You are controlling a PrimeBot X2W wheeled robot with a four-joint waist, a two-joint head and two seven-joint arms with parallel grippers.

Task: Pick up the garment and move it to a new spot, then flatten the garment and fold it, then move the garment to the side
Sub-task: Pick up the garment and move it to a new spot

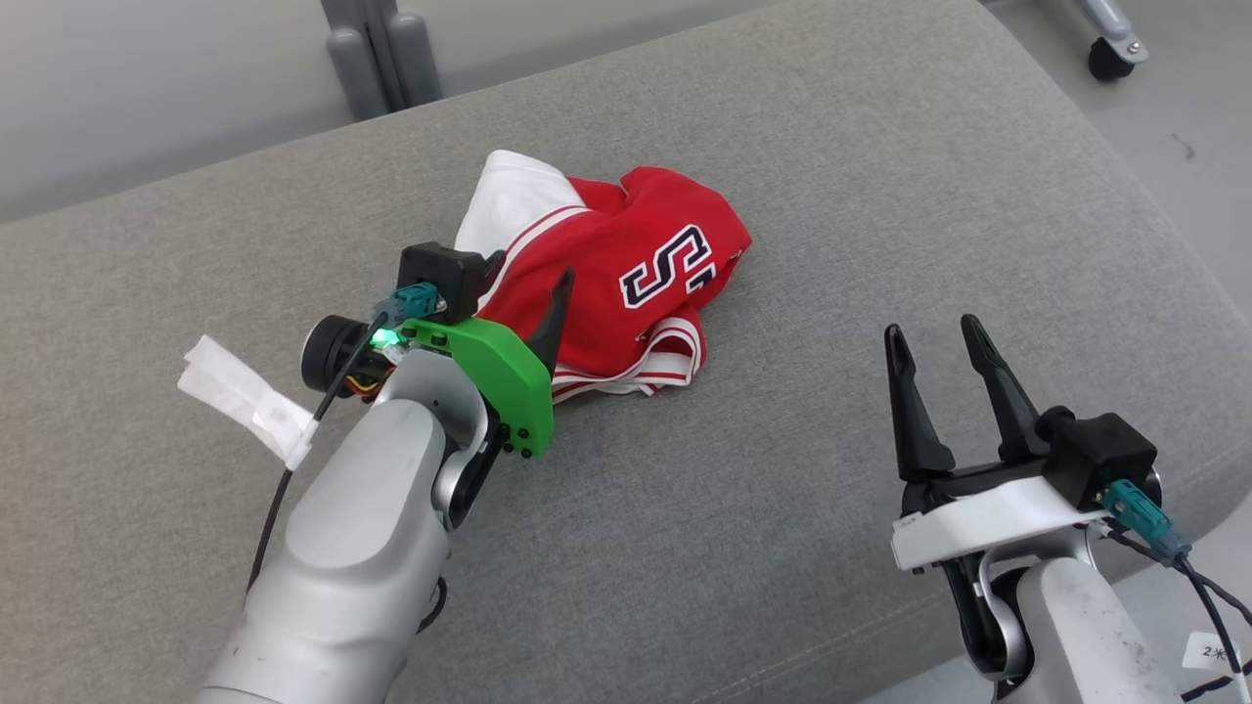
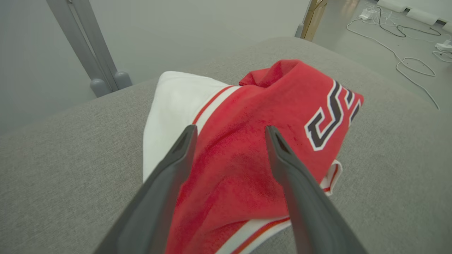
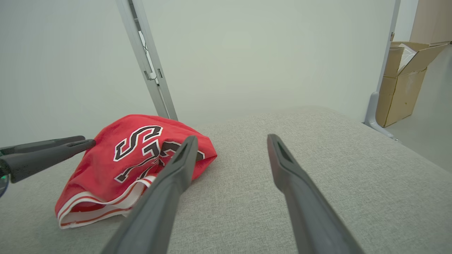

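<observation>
While spread, left fingers [image 2: 164, 187] over garment [image 2: 243, 151]

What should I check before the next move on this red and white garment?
1. Left gripper open: ok, fingers spread over the garment.
2. Right gripper open: ok, over bare cushion, apart from the garment.
3. Garment flat: not ok, crumpled in a heap.
4. Garment fully on the cushion: ok.
5. Cloth free of the left fingers: cannot tell.
</observation>
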